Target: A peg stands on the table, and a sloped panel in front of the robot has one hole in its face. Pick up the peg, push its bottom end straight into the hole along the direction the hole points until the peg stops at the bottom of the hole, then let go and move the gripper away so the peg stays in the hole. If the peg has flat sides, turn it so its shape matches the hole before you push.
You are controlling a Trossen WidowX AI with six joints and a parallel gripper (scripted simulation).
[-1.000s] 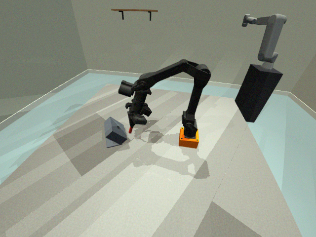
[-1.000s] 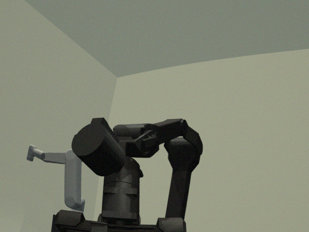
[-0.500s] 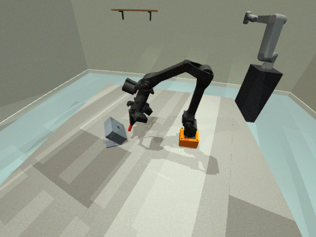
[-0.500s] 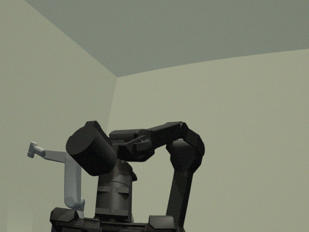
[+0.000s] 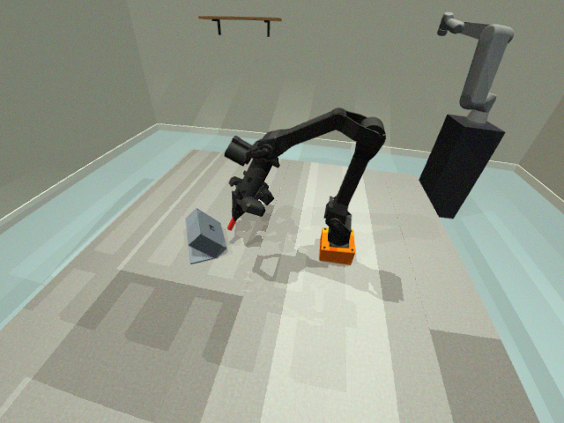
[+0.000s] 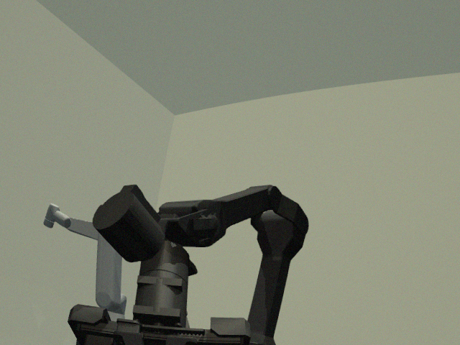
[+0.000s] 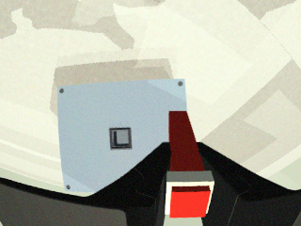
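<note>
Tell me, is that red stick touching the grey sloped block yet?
Apart. In the top view the red peg hangs from the gripper with pale floor visible between its tip and the sloped panel.

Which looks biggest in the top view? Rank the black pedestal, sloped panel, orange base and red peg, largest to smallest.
1. Black pedestal, clearly largest.
2. Sloped panel.
3. Orange base, slightly smaller than the panel; both lie at similar depth.
4. Red peg, smallest; only its lower end shows below the gripper holding it.
</note>
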